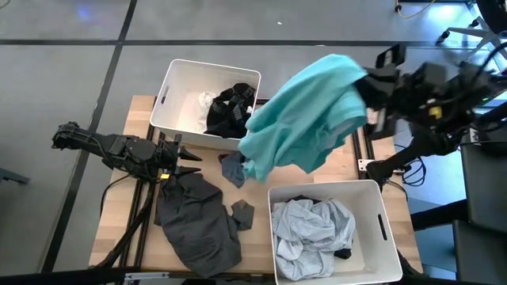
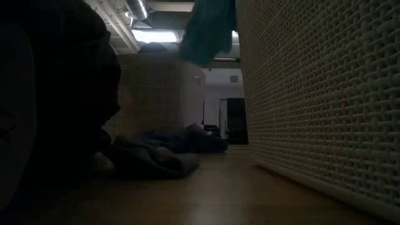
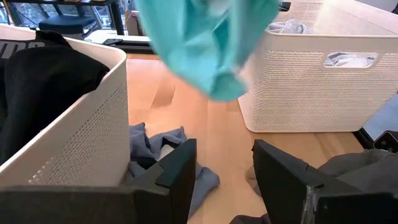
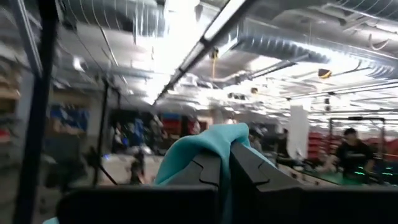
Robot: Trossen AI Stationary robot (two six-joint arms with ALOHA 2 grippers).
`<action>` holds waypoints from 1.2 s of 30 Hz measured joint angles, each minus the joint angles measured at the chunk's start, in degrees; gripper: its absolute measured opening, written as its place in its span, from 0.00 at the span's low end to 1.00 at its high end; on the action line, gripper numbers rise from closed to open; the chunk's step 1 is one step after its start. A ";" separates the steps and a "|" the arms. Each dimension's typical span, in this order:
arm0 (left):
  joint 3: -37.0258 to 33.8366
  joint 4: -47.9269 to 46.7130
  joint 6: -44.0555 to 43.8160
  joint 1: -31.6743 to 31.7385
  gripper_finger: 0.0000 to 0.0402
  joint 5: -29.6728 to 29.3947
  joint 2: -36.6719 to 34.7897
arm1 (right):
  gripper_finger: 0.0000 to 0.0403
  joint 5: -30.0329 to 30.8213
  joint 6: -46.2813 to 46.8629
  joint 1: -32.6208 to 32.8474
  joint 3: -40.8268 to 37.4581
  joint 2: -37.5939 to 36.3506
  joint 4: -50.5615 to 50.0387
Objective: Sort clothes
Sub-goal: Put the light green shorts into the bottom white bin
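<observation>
Right end effector (image 4: 225, 163) pinched on lifted teal garment (image 1: 309, 119); left end effector (image 1: 192, 159) spread, empty.

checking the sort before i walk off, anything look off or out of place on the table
Nothing looks damaged or spilled. The teal garment hangs in the air from the right pincer, shut on it. A dark grey garment and small grey pieces lie loose on the table, outside both bins.

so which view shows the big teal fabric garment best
The high view: the teal fabric garment hangs whole from the shut right gripper. Low view shows only its hem, left wrist its lower folds, right wrist the pinched bit.
</observation>
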 joint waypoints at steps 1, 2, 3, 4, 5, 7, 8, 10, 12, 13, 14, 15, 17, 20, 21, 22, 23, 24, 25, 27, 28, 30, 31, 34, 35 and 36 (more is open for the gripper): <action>0.00 0.02 -0.02 0.00 0.37 0.00 0.00 | 0.03 -0.04 0.27 1.02 0.98 0.00 -0.01; 0.00 0.00 -0.02 0.00 0.37 0.00 0.00 | 0.03 -0.02 0.34 2.16 1.91 0.00 -0.02; 0.00 0.00 -0.02 0.00 0.37 0.00 0.00 | 0.03 -0.01 0.34 3.47 2.74 0.00 -0.02; 0.00 0.00 -0.04 0.00 0.37 0.00 0.00 | 0.03 -0.05 0.34 4.95 3.36 0.00 0.00; 0.00 0.00 -0.04 0.00 0.37 0.00 0.00 | 0.03 -0.20 0.34 6.53 3.75 0.00 0.10; 0.00 0.00 -0.17 0.00 0.37 0.00 0.00 | 0.03 -0.63 0.36 10.11 4.04 -0.04 0.15; 0.00 0.00 -0.26 0.00 0.37 -0.02 0.00 | 0.03 -0.62 0.32 11.83 4.04 -0.03 0.09; 0.00 0.00 -0.28 0.00 0.37 -0.02 0.00 | 0.03 -0.11 0.04 15.42 3.95 0.10 -0.56; 0.00 0.00 -0.70 0.00 0.37 -0.04 0.00 | 0.03 1.47 -0.02 18.94 3.91 0.59 -1.38; 0.00 0.00 -1.00 0.00 0.37 -0.12 0.00 | 0.03 3.03 -0.12 20.45 3.91 0.82 -1.51; 0.00 -0.02 -1.11 0.00 0.37 -0.17 0.00 | 0.03 4.95 -0.27 22.06 3.91 1.13 -1.88; 0.00 -0.02 -1.11 0.00 0.37 -0.19 0.00 | 0.03 6.97 -0.53 23.68 3.91 1.46 -2.28; 0.00 -0.02 -1.13 0.00 0.37 -0.20 0.00 | 0.03 11.33 -1.28 26.88 3.91 2.00 -3.58; 0.00 -0.02 -1.11 0.00 0.37 -0.61 0.00 | 0.03 17.92 -1.13 31.11 3.90 2.81 -7.66; 0.00 -0.02 -1.11 0.00 0.37 -0.75 0.00 | 0.03 20.46 -0.90 32.16 3.91 3.24 -9.33; 0.00 -0.02 -1.11 0.00 0.37 -1.08 0.00 | 0.03 23.18 -0.40 33.00 3.91 3.81 -11.17; 0.00 -0.02 -1.13 0.00 0.37 -1.44 0.00 | 0.03 25.94 0.05 33.68 3.91 4.45 -13.02; 0.00 -0.02 -1.12 0.00 0.37 -1.65 0.00 | 0.03 28.71 0.78 34.18 3.90 5.14 -15.15; 0.00 -0.02 -1.13 0.00 0.37 -1.80 0.00 | 0.03 31.41 1.97 34.63 3.89 5.86 -17.34; 0.00 -0.02 -1.15 0.00 0.37 -2.08 0.00 | 0.03 35.56 4.81 34.92 3.84 7.35 -22.39; 0.00 -0.02 -1.31 0.00 0.37 -2.08 0.00 | 0.03 36.98 6.56 34.80 3.84 8.03 -25.30; 0.00 -0.02 -1.44 0.00 0.37 -2.10 0.00 | 0.03 39.30 10.90 34.81 3.84 9.34 -32.37; 0.00 -0.02 -1.46 0.00 0.37 -2.10 0.00 | 0.03 39.98 13.95 34.81 3.86 9.98 -36.61; 0.00 0.00 -1.53 0.00 0.37 -2.10 0.06 | 0.03 40.46 25.59 34.68 3.84 12.01 -49.71; 0.00 -0.01 -1.53 0.00 0.37 -2.10 0.12 | 0.03 40.46 29.68 34.22 3.84 12.77 -54.01; 0.00 0.00 -1.53 0.00 0.37 -2.10 0.18 | 0.03 40.43 33.91 33.75 3.83 13.65 -58.20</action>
